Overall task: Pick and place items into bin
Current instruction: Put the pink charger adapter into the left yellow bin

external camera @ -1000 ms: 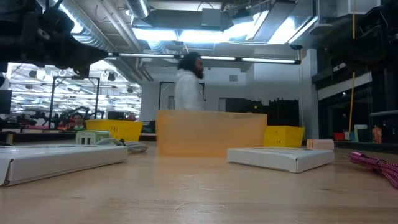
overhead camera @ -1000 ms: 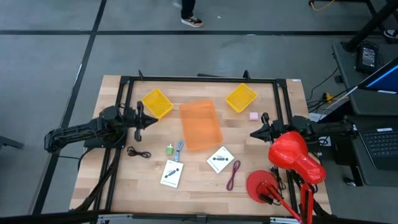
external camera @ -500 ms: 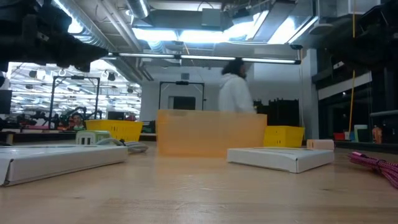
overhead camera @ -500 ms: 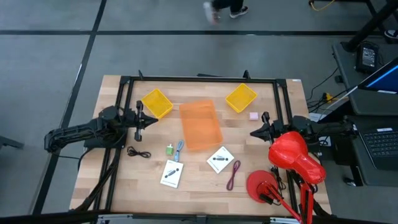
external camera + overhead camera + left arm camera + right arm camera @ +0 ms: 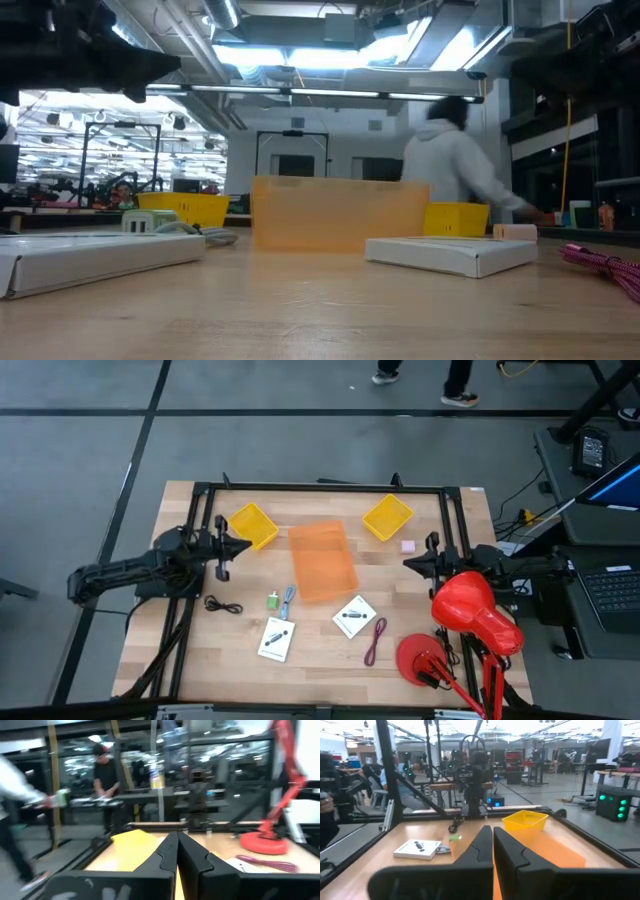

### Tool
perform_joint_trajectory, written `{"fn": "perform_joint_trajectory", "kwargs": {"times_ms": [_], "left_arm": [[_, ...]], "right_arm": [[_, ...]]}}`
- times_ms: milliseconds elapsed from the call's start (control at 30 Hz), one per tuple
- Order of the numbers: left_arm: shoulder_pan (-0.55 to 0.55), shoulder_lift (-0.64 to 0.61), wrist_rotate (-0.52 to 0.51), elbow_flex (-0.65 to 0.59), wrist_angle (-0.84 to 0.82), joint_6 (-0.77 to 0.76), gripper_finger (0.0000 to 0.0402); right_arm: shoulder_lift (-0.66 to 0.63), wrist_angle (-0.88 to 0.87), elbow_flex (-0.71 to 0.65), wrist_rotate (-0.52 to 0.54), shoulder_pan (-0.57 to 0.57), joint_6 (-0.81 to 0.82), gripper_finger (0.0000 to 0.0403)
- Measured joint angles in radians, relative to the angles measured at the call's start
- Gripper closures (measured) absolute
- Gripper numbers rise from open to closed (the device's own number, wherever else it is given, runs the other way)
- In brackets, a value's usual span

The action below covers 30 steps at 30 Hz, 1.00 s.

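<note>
The left hand (image 5: 232,546) hovers fingers pressed together at the table's (image 5: 180,650) left edge, holding nothing; the right hand (image 5: 408,564) waits likewise closed at the right edge. Between them stands the orange bin (image 5: 322,561), empty. In front of it lie two white boxes (image 5: 277,638), a dark-red cord (image 5: 376,641), black cord (image 5: 222,605), blue-grey cable (image 5: 288,601) and green cube (image 5: 272,601); the pink block (image 5: 408,546) sits near the right hand.

Bright overhead lighting, blurred passer-by (image 5: 455,165)
</note>
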Motion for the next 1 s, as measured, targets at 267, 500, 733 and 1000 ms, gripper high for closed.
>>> {"fn": "perform_joint_trajectory", "kwargs": {"times_ms": [267,500,733,1000], "left_arm": [[0.000,0.177,-0.026,0.069,0.001,-0.022,0.0400],[0.000,0.328,-0.026,0.118,0.078,-0.028,0.0400],[0.000,0.450,0.021,0.156,0.083,-0.023,0.0400],[0.000,0.492,0.049,0.156,0.090,-0.043,0.0400]], "right_arm": [[0.049,-0.013,0.077,0.029,-0.002,-0.013,0.0403],[0.211,-0.033,0.175,0.035,-0.002,-0.046,0.0403],[0.408,-0.218,0.280,0.040,-0.037,-0.017,0.0403],[0.560,-0.481,0.444,0.042,-0.107,0.139,0.0403]]}}
